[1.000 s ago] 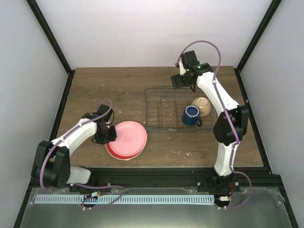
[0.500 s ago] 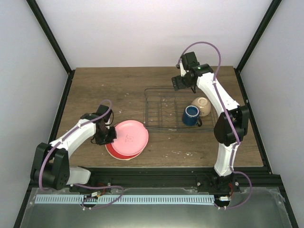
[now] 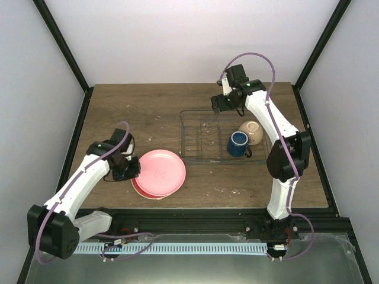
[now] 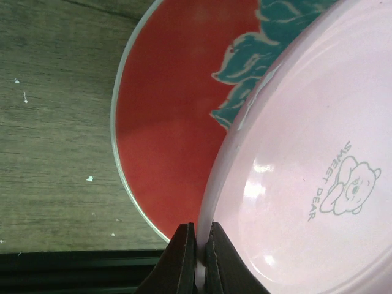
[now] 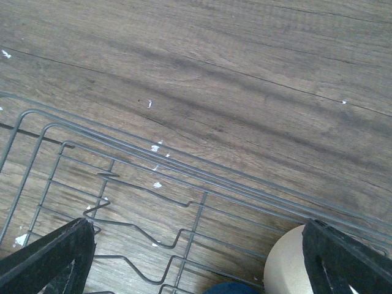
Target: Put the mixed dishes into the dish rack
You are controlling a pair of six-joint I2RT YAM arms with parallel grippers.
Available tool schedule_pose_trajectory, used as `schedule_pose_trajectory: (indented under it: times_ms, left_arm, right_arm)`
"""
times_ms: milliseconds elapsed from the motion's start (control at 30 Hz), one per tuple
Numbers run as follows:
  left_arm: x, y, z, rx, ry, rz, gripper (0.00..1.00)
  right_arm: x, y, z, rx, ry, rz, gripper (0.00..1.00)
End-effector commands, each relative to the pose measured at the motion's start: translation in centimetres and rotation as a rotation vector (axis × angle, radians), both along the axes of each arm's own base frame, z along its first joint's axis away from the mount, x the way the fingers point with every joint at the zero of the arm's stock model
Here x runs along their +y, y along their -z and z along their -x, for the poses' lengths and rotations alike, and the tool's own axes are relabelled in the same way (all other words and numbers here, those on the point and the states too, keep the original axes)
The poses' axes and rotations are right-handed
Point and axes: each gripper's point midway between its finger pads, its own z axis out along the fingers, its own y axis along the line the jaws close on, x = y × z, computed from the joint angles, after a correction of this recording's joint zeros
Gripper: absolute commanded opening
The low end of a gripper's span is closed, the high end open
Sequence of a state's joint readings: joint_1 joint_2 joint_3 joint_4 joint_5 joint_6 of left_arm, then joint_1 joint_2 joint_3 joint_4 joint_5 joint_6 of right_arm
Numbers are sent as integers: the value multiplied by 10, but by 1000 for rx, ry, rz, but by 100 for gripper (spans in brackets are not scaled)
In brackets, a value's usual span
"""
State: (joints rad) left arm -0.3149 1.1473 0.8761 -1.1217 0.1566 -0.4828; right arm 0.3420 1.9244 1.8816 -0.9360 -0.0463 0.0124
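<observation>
Over the red plate, left gripper pinches the pink plate by its rim; likely next: lift toward dish rack. Right gripper spread.

The table under the rack is seen as matt, grained wood (flecked with small white specks). The rack is formed of thin dark grey metal wire. The pink plate is shown smooth and glossy; a similar sheen is seen on the red plate.
</observation>
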Motion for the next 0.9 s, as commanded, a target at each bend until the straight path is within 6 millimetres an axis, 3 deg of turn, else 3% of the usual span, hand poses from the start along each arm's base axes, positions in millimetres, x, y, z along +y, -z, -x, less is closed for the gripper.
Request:
schedule_pose_trajectory:
  times_ms: [0, 333, 533, 700, 867]
  left_arm:
    - [-11, -32, 2, -61, 57, 75, 0]
    - [-26, -70, -13, -256, 114, 186, 0]
    - [-23, -67, 0, -192, 168, 161, 0]
    - [-31, -88, -40, -343, 129, 208, 0]
    - [-45, -106, -87, -427, 148, 222, 0]
  right_arm:
    - [9, -17, 2, -21, -30, -66, 94]
    - [25, -33, 10, 33, -125, -312, 96]
    - [26, -28, 11, 51, -130, -311, 96]
    - [40, -37, 23, 71, -216, -402, 96]
    - [68, -48, 57, 143, -382, -606, 97]
